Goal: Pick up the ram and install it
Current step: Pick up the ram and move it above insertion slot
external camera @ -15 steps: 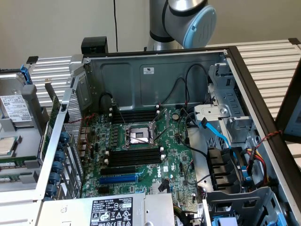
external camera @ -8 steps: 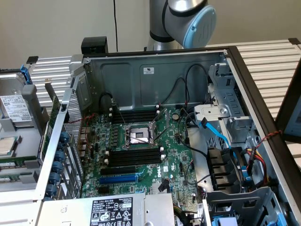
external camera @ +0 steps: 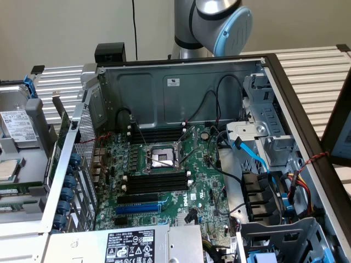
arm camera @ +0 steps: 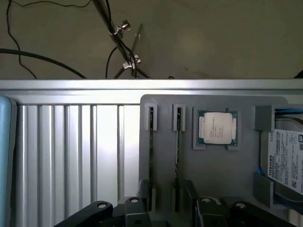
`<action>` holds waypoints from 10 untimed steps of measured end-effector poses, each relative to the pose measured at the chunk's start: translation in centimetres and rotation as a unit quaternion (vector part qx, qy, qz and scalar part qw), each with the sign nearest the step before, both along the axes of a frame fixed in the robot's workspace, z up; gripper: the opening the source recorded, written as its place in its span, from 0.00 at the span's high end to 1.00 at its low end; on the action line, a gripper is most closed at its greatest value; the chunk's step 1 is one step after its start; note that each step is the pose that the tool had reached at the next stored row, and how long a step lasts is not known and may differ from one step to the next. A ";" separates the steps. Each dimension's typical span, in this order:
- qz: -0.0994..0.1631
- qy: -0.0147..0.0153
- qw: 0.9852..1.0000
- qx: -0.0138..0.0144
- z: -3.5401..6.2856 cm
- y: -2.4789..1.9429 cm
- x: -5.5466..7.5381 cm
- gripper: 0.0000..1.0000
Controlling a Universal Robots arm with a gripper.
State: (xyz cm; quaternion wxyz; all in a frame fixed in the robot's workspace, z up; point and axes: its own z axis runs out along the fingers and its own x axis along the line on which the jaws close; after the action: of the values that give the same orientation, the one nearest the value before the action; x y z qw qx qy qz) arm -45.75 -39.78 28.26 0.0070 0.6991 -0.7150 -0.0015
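- The claw (arm camera: pixel 166 201) hung over a grey tray (arm camera: pixel 227 175), its black fingers (arm camera: pixel 142 194) spread wide and holding nothing.
- The ram (arm camera: pixel 151 156) stood on edge in a narrow slot of that tray, seen as a thin dark line. A second ram stick (arm camera: pixel 177 156) stood the same way in the slot just beside it.
- In the wrist view both sticks ran in between the open fingers, and neither finger touched them.
- On the same tray a square processor (arm camera: pixel 217 127) with a silver lid sat in its own pocket next to the second stick. A hard drive (arm camera: pixel 284 161) with a white label lay past it.
- The tray rested on a ribbed metal table (arm camera: pixel 71 151).
- In the exterior view the arm (external camera: pixel 214 22) rose behind an open computer case (external camera: pixel 181 82), which lay on its side on the table.
- Inside the case the green motherboard (external camera: pixel 203 181) faced up, with the processor socket (external camera: pixel 162 159) near its middle.
- Black memory slots (external camera: pixel 156 183) lay on both sides of the socket, and a blue expansion slot (external camera: pixel 137 209) lay just beside the nearer bank.
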 end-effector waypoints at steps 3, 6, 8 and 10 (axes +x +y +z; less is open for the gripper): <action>-0.012 -0.001 1.000 0.000 -0.41 -0.03 0.0 0.58; -0.015 -0.001 1.000 0.000 -0.95 -0.06 0.0 0.58; -0.016 -0.001 1.000 0.000 -1.31 -0.10 0.0 0.58; -0.018 -0.001 1.000 0.000 -1.67 -0.18 0.0 0.58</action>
State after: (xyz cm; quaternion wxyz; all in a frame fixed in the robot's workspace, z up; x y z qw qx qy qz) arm -45.75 -39.95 26.59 0.0060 0.6864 -0.7272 -0.0007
